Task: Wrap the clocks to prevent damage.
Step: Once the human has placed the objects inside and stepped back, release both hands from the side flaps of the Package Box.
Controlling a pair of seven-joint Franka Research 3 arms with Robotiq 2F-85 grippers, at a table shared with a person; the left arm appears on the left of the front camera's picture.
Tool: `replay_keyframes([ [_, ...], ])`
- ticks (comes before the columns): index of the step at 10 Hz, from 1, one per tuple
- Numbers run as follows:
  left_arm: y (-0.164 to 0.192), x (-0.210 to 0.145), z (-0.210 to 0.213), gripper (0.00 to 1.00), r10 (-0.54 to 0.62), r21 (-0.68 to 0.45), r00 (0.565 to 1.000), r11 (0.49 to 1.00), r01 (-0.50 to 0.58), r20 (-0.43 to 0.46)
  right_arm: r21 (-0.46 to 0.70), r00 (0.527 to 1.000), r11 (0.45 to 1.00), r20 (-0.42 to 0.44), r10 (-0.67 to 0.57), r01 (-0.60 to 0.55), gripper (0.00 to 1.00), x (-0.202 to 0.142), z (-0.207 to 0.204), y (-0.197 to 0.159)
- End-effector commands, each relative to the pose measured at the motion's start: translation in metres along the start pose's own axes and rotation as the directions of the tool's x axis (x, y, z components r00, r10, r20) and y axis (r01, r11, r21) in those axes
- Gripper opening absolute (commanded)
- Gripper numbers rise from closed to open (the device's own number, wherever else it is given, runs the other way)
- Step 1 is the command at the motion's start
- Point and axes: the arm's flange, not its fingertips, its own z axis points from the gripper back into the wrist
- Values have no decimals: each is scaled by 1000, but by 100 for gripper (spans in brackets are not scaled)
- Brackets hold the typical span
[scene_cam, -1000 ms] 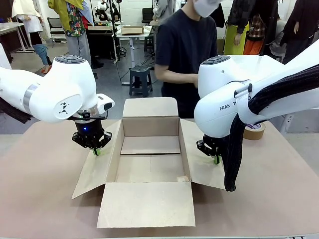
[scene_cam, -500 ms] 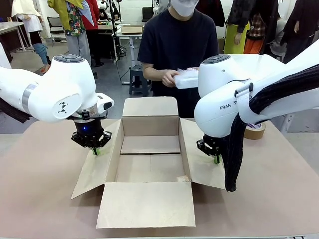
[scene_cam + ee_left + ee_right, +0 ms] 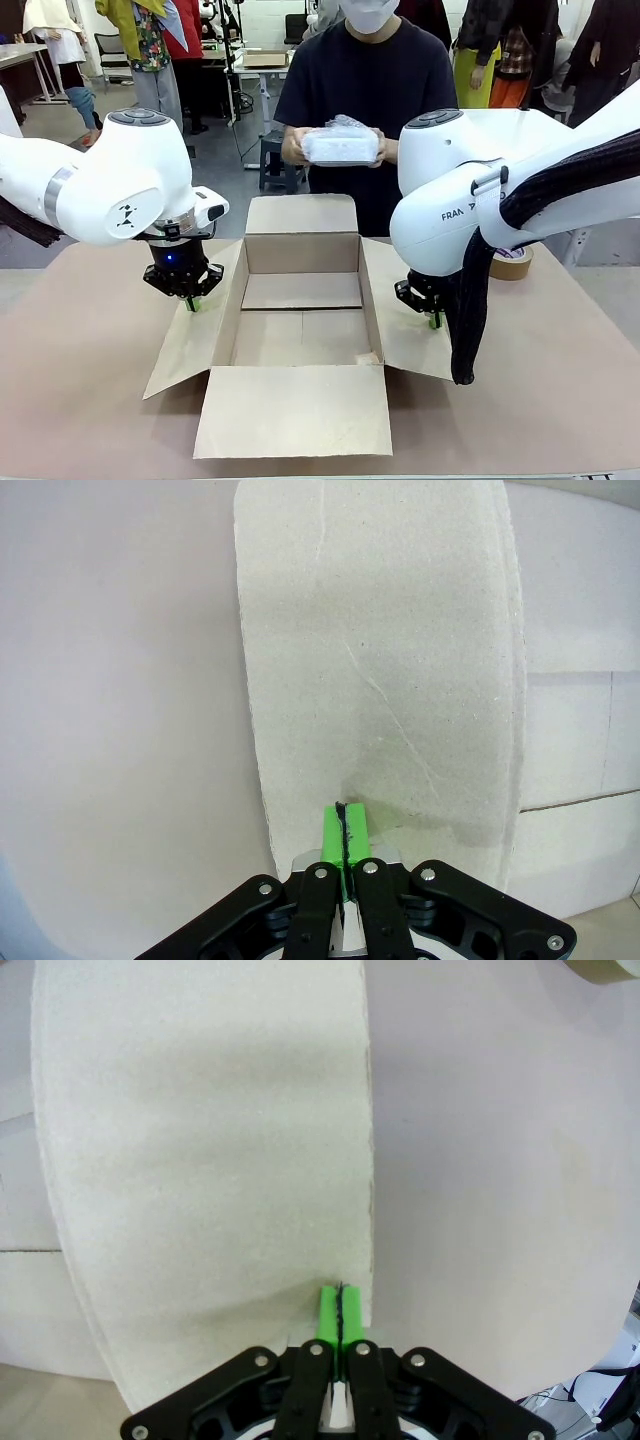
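On the table (image 3: 80, 380), my left end effector (image 3: 194, 305) and right end effector (image 3: 435, 322) — both closed — press the cardboard box (image 3: 302, 253) flaps down, presumably for packing.

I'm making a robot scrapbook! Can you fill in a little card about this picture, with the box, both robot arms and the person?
Box: brown cardboard, open on the table, nothing inside.
Left fingers: shut, tips on the box's left flap.
Right fingers: shut, tips on the right flap.
Person: stands behind the box, holding a white wrapped bundle in both hands at chest height.
Also on the table: a tape roll, far right.
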Motion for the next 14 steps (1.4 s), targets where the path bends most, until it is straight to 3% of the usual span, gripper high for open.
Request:
replay_keyframes([
  [1,-2,-2,-1,1,-6,2,1000,1000,6,-1,-2,1000,1000,-1,-2,2,1,0,0,-1],
  [14,-2,-2,-1,1,-6,2,1000,1000,6,-1,-2,1000,1000,-1,-2,2,1,0,0,-1],
])
